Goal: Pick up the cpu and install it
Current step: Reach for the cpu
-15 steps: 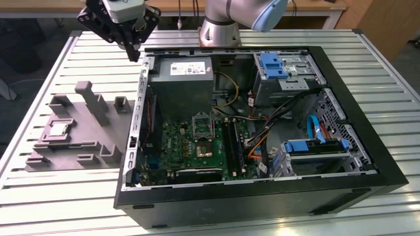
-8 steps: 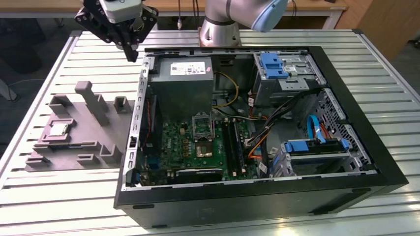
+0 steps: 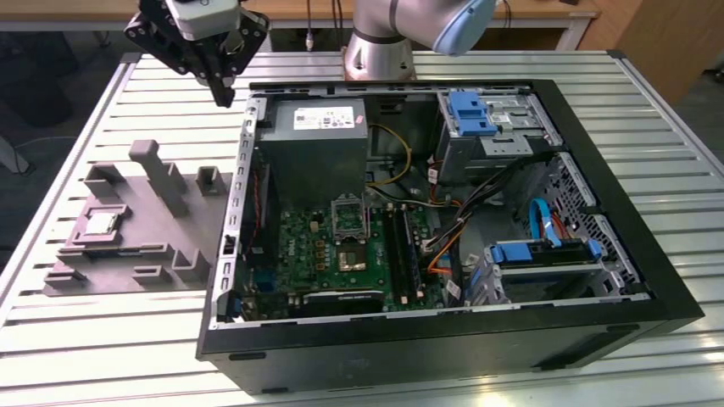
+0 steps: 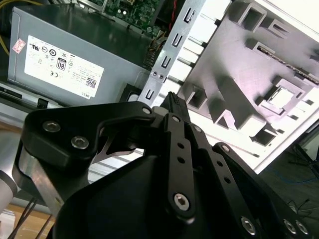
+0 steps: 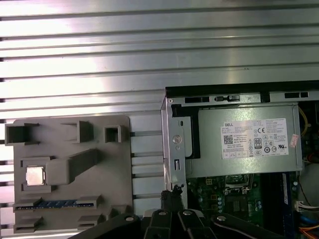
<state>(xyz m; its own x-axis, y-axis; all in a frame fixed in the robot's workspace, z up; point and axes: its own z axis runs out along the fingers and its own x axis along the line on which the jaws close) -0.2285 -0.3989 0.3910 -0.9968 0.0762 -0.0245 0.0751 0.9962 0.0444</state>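
Note:
The cpu (image 3: 102, 223) is a small silvery square lying in a recess of the grey holder block (image 3: 127, 264) on the table, at the exterior view's left of the open computer case (image 3: 588, 280). Both wrist views show the cpu too (image 5: 35, 175) (image 4: 281, 97). My gripper (image 3: 223, 95) hangs high above the table near the case's far corner, well away from the cpu. Its black fingers (image 4: 174, 107) are pressed together with nothing between them. The motherboard's silver socket frame (image 3: 348, 222) sits inside the case, below the power supply.
A grey power supply (image 3: 317, 144) with a white label fills the case's far corner, just beside my fingertips (image 5: 172, 196). Drive cages with blue clips (image 3: 473, 114) and loose cables occupy the case's other side. A tall post and some low holders rise from the holder block. The slatted metal table (image 3: 136, 348) surrounds everything.

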